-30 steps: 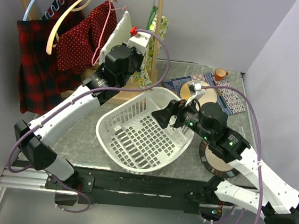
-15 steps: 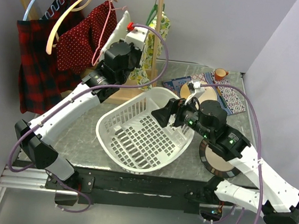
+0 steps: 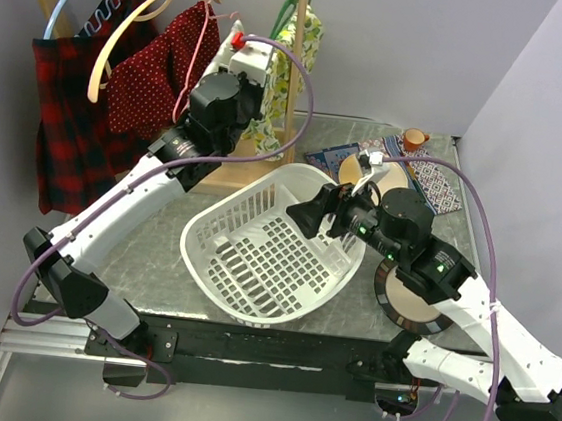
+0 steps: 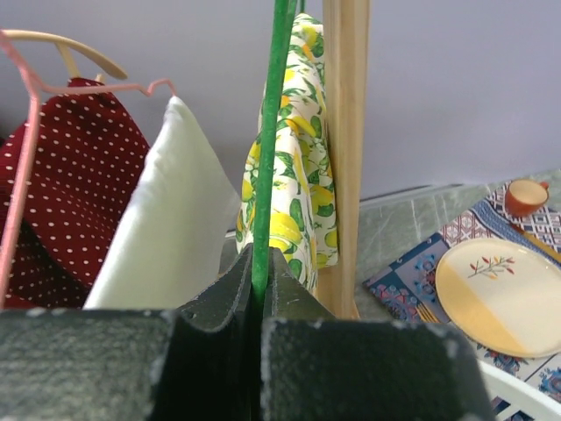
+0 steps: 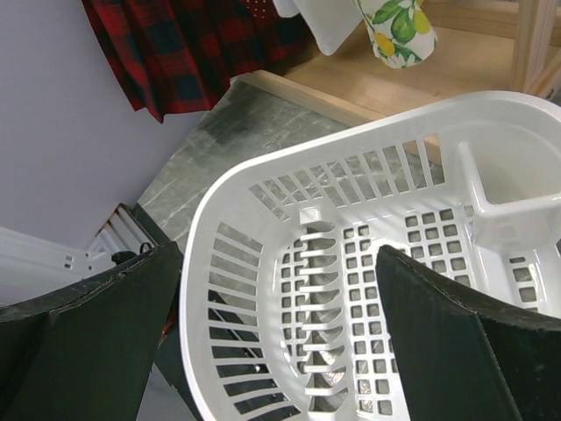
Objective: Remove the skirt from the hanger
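A lemon-print skirt (image 4: 294, 184) hangs on a green hanger (image 4: 273, 132) at the right end of the wooden rail, beside the rack post (image 4: 344, 132). My left gripper (image 4: 260, 259) is shut on the green hanger's wire just below the skirt's top. From above, the left gripper (image 3: 239, 53) sits high beside the skirt (image 3: 300, 52). My right gripper (image 5: 280, 263) is open and holds nothing. It hovers over the white basket (image 5: 197, 263), above the right part of the basket (image 3: 209, 225).
On the rail to the left hang a white cloth (image 4: 166, 219), a red dotted garment (image 3: 160, 67) on a wooden hanger and a plaid garment (image 3: 64, 117). A patterned mat (image 3: 434, 186), plates (image 3: 415, 295) and an orange cup (image 3: 414, 138) lie on the right.
My left gripper has closed on the green hanger and risen toward the rail, lifting hanger and skirt a little. The right arm has barely moved.
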Robot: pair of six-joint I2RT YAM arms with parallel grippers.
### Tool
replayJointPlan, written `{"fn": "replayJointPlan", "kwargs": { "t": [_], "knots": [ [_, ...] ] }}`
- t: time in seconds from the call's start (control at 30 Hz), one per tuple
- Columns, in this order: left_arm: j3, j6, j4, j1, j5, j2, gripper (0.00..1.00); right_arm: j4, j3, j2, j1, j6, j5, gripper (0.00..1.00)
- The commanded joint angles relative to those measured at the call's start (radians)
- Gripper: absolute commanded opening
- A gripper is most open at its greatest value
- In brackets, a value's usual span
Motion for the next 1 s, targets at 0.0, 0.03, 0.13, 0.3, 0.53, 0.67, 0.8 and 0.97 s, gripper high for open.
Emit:
{"fn": "replayJointPlan", "kwargs": {
  "t": [0.0, 0.03, 0.13, 0.3, 0.53, 0.67, 0.8, 0.97],
  "knots": [
    [0.05, -0.006, 0.158, -0.001, -0.054, -0.086, 0.01, 0.015, 0.046, -0.028, -0.001, -0.012, -0.014, 1.0],
    [0.048, -0.007, 0.156, 0.003, -0.058, -0.086, 0.01, 0.019, 0.044, -0.034, -0.001, -0.012, -0.016, 1.0],
    [0.03, -0.026, 0.124, 0.016, -0.054, -0.101, 0.01, 0.03, 0.04, -0.045, -0.002, -0.011, -0.022, 1.0],
    [0.025, -0.055, 0.051, 0.017, -0.023, -0.147, 0.01, 0.036, 0.039, -0.037, -0.002, -0.019, -0.037, 1.0],
    [-0.041, -0.078, -0.037, 0.017, 0.006, -0.248, 0.01, -0.016, 0.112, -0.016, -0.002, -0.126, -0.041, 1.0],
    [-0.056, -0.081, -0.097, 0.017, 0.026, -0.299, 0.01, 0.025, 0.115, -0.009, -0.001, -0.108, -0.076, 0.99],
    [-0.076, -0.139, -0.16, 0.017, 0.053, -0.348, 0.01, 0.053, 0.165, 0.052, -0.001, -0.083, -0.129, 0.97],
    [-0.084, -0.144, -0.226, 0.017, 0.083, -0.409, 0.01, 0.049, 0.222, 0.121, 0.005, -0.054, -0.14, 0.93]
  ]
}}
